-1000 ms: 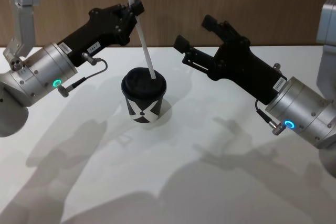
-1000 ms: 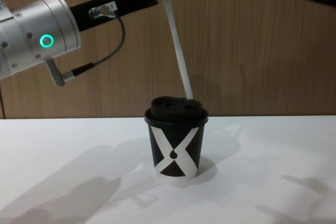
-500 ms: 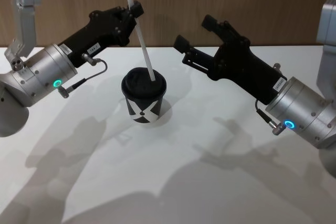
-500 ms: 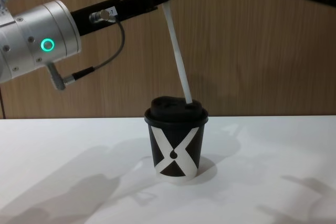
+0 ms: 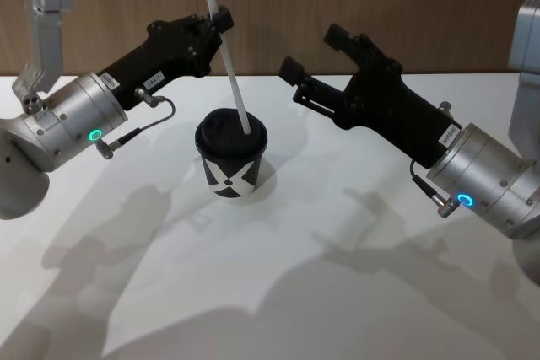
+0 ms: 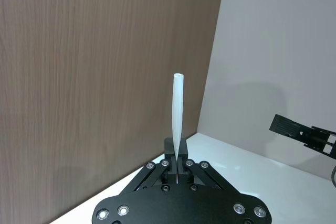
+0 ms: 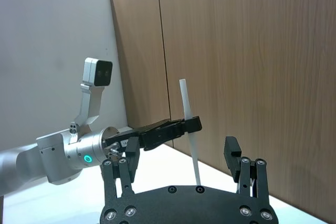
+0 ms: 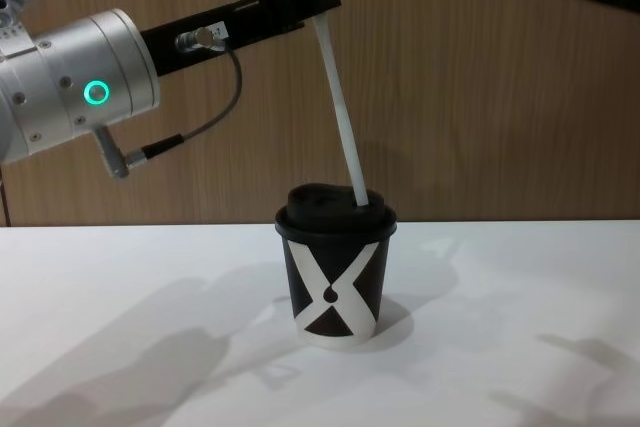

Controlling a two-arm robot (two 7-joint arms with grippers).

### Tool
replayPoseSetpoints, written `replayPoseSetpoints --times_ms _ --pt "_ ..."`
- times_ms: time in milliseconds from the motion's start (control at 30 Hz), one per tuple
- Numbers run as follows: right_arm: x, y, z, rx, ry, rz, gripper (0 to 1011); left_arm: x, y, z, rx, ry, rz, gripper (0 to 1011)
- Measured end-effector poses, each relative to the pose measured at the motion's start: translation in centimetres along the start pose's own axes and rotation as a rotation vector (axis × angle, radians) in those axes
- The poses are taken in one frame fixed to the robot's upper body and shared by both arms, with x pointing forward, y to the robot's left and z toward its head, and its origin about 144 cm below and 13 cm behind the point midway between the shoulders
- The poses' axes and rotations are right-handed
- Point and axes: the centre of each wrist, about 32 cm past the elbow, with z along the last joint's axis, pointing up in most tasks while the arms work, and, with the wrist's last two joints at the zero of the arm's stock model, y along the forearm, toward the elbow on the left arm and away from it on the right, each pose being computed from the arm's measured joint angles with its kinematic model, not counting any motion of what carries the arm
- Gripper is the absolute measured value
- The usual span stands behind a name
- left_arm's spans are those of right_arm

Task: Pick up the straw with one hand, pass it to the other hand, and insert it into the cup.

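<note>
straw (image 5: 224, 48) pinched in left gripper (image 5: 218, 18), tip seemingly in cup (image 5: 232, 158) lid; right gripper (image 5: 314, 61) jaws wide, empty.

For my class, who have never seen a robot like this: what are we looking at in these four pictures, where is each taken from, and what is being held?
This is a two-armed robot at a white table. One picture comes from a camera on its head, one from its chest, and one from each wrist. On the table stands a black-and-white paper cup with a black lid. The left gripper, the black claw on the silver arm, is shut on a long white straw, whose lower end is at the lid, tilted. The left wrist picture shows the straw's top poking out past the fingers. The right gripper hangs open to the cup's right, holding nothing.
</note>
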Motion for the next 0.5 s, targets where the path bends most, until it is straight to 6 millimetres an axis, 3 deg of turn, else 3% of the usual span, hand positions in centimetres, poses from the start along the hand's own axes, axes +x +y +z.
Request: replayPoseSetpoints --times_ms 500 --pt "0.00 0.00 0.00 0.000 0.000 0.000 1001 -0.08 -0.38 -0.05 0.038 -0.027 -0.007 8"
